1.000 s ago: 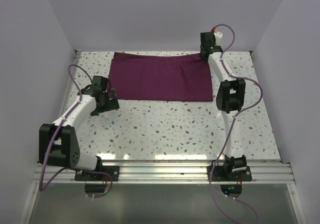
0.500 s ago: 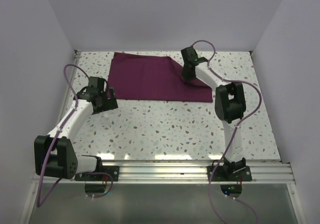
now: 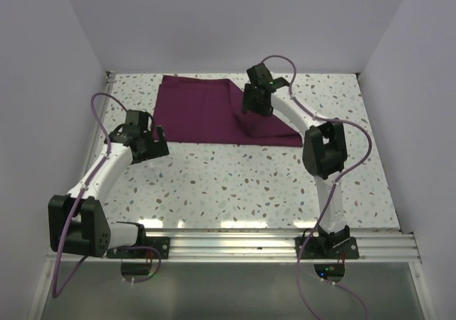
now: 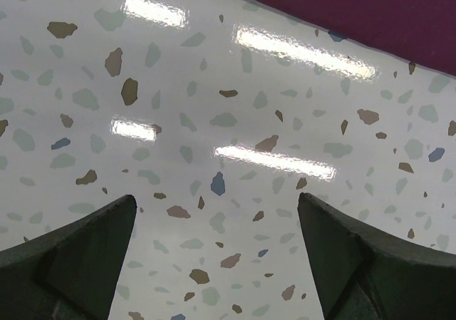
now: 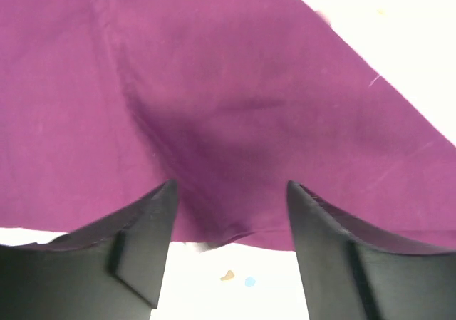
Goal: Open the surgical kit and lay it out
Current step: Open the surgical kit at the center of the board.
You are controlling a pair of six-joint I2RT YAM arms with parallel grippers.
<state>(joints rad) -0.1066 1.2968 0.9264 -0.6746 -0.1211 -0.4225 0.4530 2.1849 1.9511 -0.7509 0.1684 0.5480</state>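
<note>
Maroon wrap (image 3: 199,113) has one far corner folded inward, and we see left gripper (image 4: 216,207) and right gripper (image 5: 229,195) both gaping.

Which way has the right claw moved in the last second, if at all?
Yes. Against the table's far edge, the right claw came left and nearer; it now hangs over the folded-back corner of the purple cloth.
</note>
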